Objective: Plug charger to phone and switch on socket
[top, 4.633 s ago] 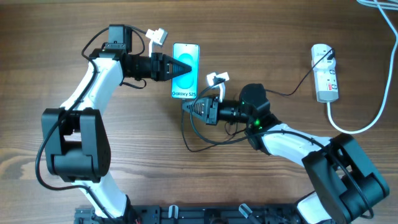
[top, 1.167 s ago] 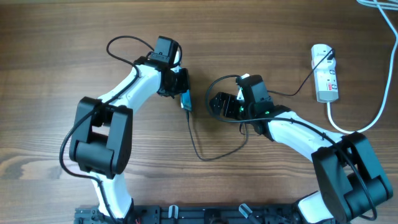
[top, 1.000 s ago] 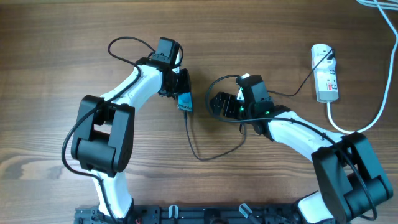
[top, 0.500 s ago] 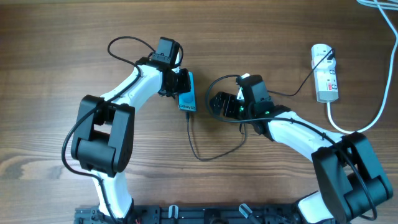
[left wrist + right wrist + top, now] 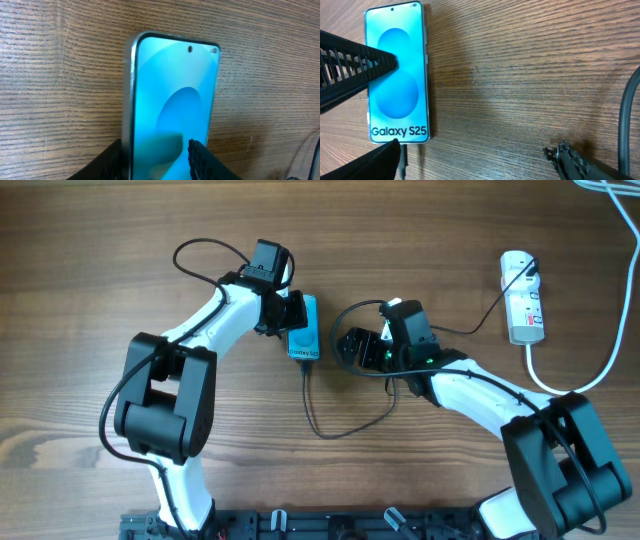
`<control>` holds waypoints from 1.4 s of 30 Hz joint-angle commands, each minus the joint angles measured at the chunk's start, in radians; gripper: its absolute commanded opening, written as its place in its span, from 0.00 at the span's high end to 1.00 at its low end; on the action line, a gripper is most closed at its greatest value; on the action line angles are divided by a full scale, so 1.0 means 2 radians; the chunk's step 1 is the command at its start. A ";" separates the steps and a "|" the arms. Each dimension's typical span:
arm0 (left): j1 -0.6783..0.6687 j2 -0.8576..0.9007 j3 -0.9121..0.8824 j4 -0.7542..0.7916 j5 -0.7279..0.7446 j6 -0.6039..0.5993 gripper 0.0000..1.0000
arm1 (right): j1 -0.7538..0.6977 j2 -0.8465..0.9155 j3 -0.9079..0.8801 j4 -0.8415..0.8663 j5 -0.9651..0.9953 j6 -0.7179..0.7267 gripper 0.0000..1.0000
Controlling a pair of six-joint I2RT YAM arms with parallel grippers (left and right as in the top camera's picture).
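The left fingers point(image 5: 202, 159) sit near the middle of the phone point(image 5: 170, 85), one to each side and partly parted. One overlaps the edge of the lit screen and the other lies along the opposite side. From here I cannot tell whether they pinch it or only rest against it.

The phone lies screen up on the tabletop point(image 5: 100, 240), a little left of centre. Its cyan screen glows, and the black "Galaxy S25" text is at the end nearer the robot's base.

The right fingers point(image 5: 372, 161) are spread wide with nothing between them. They hang just to the right of the phone, turned toward it but not touching it.

The charger point(image 5: 318, 425) meets the phone at the text end. In the right wrist view its small dark tip is right against that edge, though how far in it goes I cannot tell. From there the thin black cable runs toward the base, loops, swings right under the right arm point(image 5: 470, 395) and climbs to the socket point(image 5: 522, 305).

The socket lies well apart from the phone, near the right edge of the tabletop, with the black plug seated at its far end. Small red marks show on it, too small to tell how the switch stands. A thick white lead point(image 5: 600, 365) leaves its near end, curves right, and runs up out of the top corner.
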 commanded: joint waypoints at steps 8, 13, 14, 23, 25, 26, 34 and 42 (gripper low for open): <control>-0.002 0.003 0.000 0.002 -0.005 0.001 0.56 | 0.003 -0.006 0.003 0.002 0.010 -0.005 0.01; -0.002 0.003 0.000 0.002 -0.005 0.001 0.54 | 0.003 -0.006 0.003 0.002 0.010 -0.005 0.00; -0.002 0.003 0.000 0.002 -0.005 0.001 0.54 | 0.003 -0.006 0.003 0.002 0.010 -0.005 0.00; 0.016 0.003 0.000 -0.004 -0.005 0.000 0.58 | 0.003 -0.006 0.003 -0.007 -0.002 -0.005 0.00; 0.023 0.003 0.000 -0.007 -0.004 0.000 0.57 | 0.003 -0.006 0.003 -0.011 -0.008 -0.005 0.00; 0.026 0.003 0.000 -0.008 -0.004 0.000 0.53 | 0.003 -0.006 0.004 -0.012 -0.012 -0.005 0.01; 0.033 0.003 0.000 -0.010 -0.004 0.001 0.00 | 0.002 -0.047 0.090 -0.118 -0.093 -0.022 0.03; 0.033 0.003 0.000 -0.009 -0.005 0.001 0.00 | -0.019 -0.081 0.284 -0.434 0.082 -0.077 0.00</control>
